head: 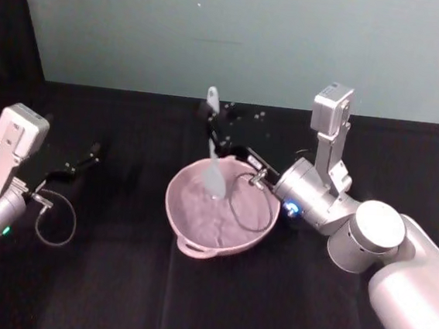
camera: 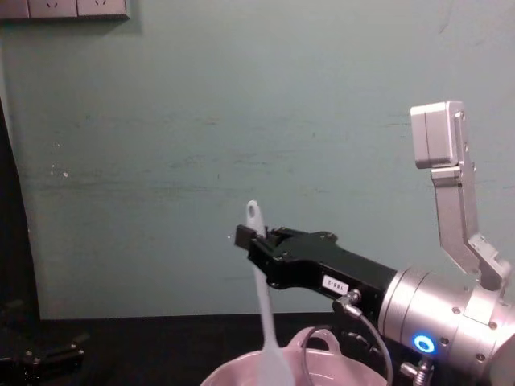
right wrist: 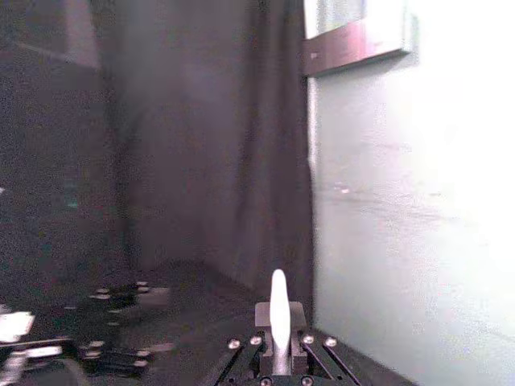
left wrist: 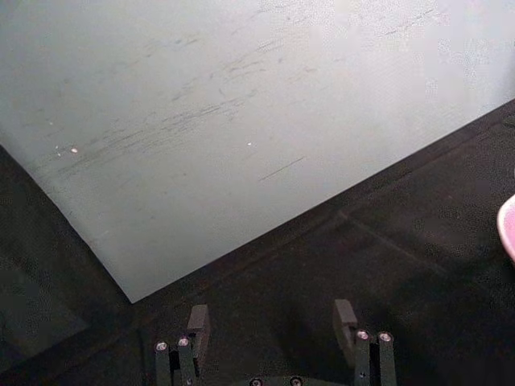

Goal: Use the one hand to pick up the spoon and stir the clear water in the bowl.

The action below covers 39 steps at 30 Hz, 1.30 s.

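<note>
1. Fingers [camera: 241, 239] of the black right gripper [camera: 254, 239] w/ small white label are pressed together on the long slim white plastic spoon [camera: 263, 314], pinching its handle just below the hole end.
2. Spoon hangs approx. upright, hole end up. Its oval end is down inside the pale pink round glossy bowl [head: 173, 211], toward the bowl's far side.
3. Clear water [head: 218, 220] is hardly visible in the bowl. Can't tell if the spoon tip touches it.
4. Bowl sits mid-way across the black cloth table [head: 114, 294], w/ its small loop handle [head: 192, 247] on the near rim.
5. Right gripper body slants back over the bowl's far-right rim to a silver cylindrical wrist [camera: 434, 314]. A black cable [head: 238, 209] loops from the wrist over the bowl.
6. Left gripper [left wrist: 271, 322] has its fingers spread, nothing between them. It's parked at the table's left, well apart from the bowl, facing the pale teal wall [left wrist: 241, 96].
</note>
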Motion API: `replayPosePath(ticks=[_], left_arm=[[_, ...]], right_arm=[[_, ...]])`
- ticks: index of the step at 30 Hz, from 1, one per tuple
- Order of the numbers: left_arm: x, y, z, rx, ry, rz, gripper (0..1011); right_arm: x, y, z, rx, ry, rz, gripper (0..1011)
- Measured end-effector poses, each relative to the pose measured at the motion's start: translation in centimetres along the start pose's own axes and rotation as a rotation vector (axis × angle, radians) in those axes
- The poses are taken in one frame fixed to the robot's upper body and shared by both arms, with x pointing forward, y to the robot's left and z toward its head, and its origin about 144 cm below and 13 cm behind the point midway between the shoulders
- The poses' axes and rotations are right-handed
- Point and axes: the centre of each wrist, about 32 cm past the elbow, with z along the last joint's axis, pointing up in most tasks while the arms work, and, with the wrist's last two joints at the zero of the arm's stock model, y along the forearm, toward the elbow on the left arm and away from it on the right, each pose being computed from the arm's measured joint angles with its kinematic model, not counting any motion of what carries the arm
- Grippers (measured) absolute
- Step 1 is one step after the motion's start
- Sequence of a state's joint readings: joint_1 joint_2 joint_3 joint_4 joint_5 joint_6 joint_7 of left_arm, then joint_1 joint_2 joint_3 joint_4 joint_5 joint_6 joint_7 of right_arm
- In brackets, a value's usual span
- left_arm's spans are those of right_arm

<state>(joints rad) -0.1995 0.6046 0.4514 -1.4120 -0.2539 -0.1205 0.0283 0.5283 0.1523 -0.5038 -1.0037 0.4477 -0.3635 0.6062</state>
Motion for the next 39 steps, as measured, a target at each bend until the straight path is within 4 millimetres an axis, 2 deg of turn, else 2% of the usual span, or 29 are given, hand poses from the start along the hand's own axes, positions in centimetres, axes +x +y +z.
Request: replayPosePath(ticks=[6,10,17,23,28,39], left_arm=[[0.0,0.0,0.0,0.0,0.0,0.0,1011],[0.0,0.0,0.0,0.0,0.0,0.0,1011],[0.0,0.0,0.0,0.0,0.0,0.0,1011],[0.0,0.0,0.0,0.0,0.0,0.0,1011],[0.0,0.0,0.0,0.0,0.0,0.0,1011],[0.0,0.0,0.0,0.0,0.0,0.0,1011]], right_arm=[[1.1,-0.4,-0.2,0.005,-0.066,-0.07,118],[1.7,-1.4,0.3,0.001,-0.086,-0.086,118],[1.8,-3.8,2.0,-0.022,-0.059,-0.046,118],[1.1,-5.6,4.2,-0.109,0.028,0.045,118],[1.0,-5.8,5.5,-0.188,0.093,0.105,118],[0.9,-4.6,8.3,-0.338,0.211,0.242,118]])
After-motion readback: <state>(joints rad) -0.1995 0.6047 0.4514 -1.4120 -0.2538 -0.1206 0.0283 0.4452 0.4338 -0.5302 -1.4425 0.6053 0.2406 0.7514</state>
